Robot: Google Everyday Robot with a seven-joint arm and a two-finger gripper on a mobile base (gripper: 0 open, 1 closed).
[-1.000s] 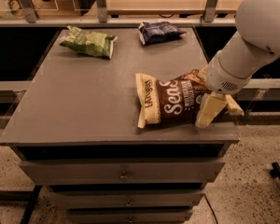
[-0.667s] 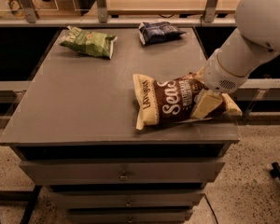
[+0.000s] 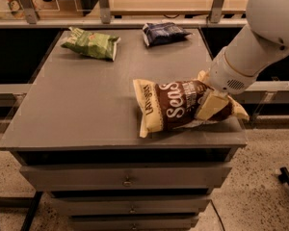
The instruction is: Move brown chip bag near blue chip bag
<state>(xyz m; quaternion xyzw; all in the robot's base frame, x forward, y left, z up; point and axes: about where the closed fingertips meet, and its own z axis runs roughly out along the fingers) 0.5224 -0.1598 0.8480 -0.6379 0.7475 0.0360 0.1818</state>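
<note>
Near the table (image 3: 86, 105) edge, tool (image 3: 207, 94) clamps and partly hides brown chip bag (image 3: 171, 110).

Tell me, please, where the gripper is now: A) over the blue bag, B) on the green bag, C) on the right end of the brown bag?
C: the gripper is clamped on the right end of the brown bag, far from the blue bag at the back of the table.

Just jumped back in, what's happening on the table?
The gripper is clamped on the right end of the brown chip bag at the front right of the table. The blue chip bag lies at the far edge, apart from it, with a green bag at the far left. The move isn't done yet.
</note>
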